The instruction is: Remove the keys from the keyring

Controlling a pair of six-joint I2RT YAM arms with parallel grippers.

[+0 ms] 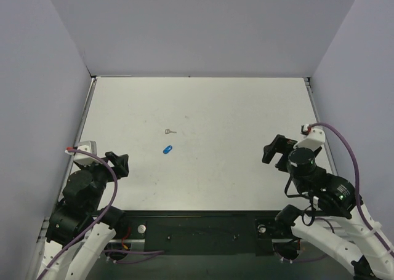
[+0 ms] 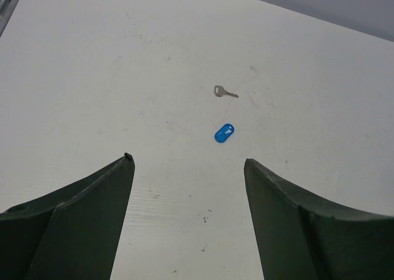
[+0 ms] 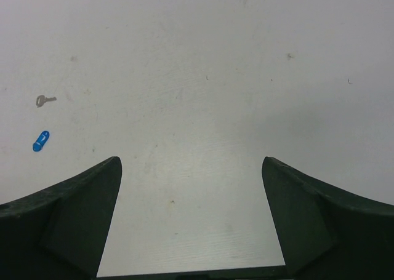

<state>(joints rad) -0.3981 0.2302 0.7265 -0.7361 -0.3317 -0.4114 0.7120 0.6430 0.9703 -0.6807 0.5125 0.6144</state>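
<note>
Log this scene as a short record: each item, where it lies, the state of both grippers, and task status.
key: small, silver, lying flat on the table
blue tag: flat on the table, a little nearer the arms than the key, not touching it
ring: none can be made out on either item
left gripper: open, empty, fingers short of both items
right gripper: open, empty, over bare table, farther from both items
task status: key lies separate from the tag
</note>
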